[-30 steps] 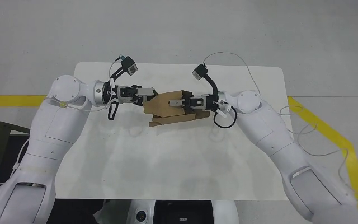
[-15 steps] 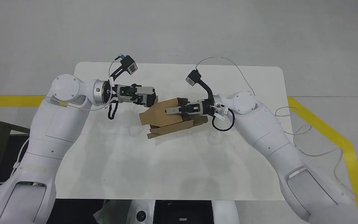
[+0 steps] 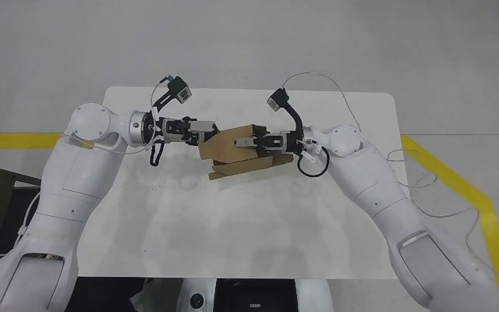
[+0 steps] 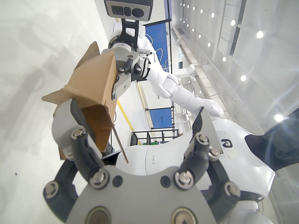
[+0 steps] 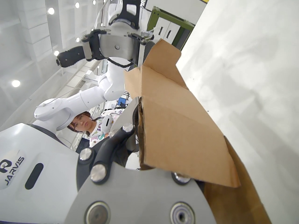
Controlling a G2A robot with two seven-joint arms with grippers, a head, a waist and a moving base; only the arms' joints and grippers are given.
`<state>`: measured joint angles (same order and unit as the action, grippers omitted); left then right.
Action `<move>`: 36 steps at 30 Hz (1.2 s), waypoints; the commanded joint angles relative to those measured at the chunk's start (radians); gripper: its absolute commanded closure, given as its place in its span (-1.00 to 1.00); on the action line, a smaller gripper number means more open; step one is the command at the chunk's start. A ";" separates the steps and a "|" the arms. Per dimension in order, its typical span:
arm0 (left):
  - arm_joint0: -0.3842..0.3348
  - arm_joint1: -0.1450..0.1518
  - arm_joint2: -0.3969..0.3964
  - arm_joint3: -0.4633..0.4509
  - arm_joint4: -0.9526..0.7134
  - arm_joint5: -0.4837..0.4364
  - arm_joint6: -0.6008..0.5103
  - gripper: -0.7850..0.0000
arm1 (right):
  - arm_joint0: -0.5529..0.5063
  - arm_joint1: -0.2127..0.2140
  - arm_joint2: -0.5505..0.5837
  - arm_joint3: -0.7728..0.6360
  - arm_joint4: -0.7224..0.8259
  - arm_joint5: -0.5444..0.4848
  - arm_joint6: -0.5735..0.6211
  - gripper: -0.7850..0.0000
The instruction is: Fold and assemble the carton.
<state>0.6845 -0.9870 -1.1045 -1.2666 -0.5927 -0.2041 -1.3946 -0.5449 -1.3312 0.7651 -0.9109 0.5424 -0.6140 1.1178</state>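
While the carton point(image 3: 238, 150) hangs off the tabletop point(image 3: 257, 234), held up between the 2 arms over its far middle, the job looks to be somewhere short of halfway. The right tool point(image 3: 249, 143) is pinched onto 1 wall of the carton near its upper edge; the right wrist view has that brown wall running straight into the tool with a pale finger just beside its edge, and the left wrist view has a finger lying flat on the wall's outer face. The left tool point(image 4: 136, 108) is spread wide at the opposite end: 1 of its fingers point(image 4: 78, 115) sits at the carton's open mouth, against the inner side of a wall, and the other finger is well apart from the cardboard, touching nothing. What seems done: the blank is no longer flat, since the left wrist view looks into a hollow, roughly 4-sided sleeve. What seems left is most of the assembly. The end flaps point(image 4: 55, 96) splay outward, not folded in, and from above a long flap juts out below the body toward the near left. Neither end shows a closed face, and whether the sleeve is fully squared cannot be told from these angles. My reading is that the sleeve needs squaring, then the flaps at 1 end need tucking or overlapping to make a bottom, before the carton can stand on the tabletop.
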 commanded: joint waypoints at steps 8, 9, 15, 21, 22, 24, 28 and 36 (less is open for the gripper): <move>0.019 0.001 0.005 -0.038 0.017 0.000 -0.008 -1.00 | -0.021 0.003 0.039 -0.029 -0.066 -0.022 -0.117 1.00; 0.021 0.001 0.006 -0.040 0.021 0.000 -0.008 -1.00 | -0.022 0.003 0.042 -0.032 -0.075 -0.024 -0.127 1.00; 0.027 0.002 0.004 -0.050 0.023 0.006 -0.012 -1.00 | -0.030 0.006 0.070 -0.045 -0.128 -0.045 -0.198 1.00; 0.036 0.002 0.006 -0.073 0.021 0.010 -0.023 -1.00 | -0.039 0.004 0.083 -0.065 -0.181 -0.053 -0.260 1.00; 0.038 0.002 0.006 -0.076 0.021 0.011 -0.023 -1.00 | -0.040 0.003 0.084 -0.068 -0.186 -0.055 -0.267 1.00; 0.040 0.002 0.006 -0.081 0.020 0.012 -0.026 -1.00 | -0.042 0.001 0.084 -0.073 -0.194 -0.058 -0.281 1.00; 0.046 0.002 0.008 -0.090 0.021 0.015 -0.030 -1.00 | -0.044 -0.007 0.078 -0.080 -0.203 -0.066 -0.303 1.00; 0.051 0.002 0.010 -0.098 0.025 0.014 -0.033 -1.00 | -0.034 -0.031 0.051 -0.062 -0.167 -0.079 -0.291 1.00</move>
<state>0.7353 -0.9851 -1.0940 -1.3648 -0.5669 -0.1892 -1.4281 -0.5796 -1.3601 0.8183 -0.9765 0.3702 -0.6913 0.8237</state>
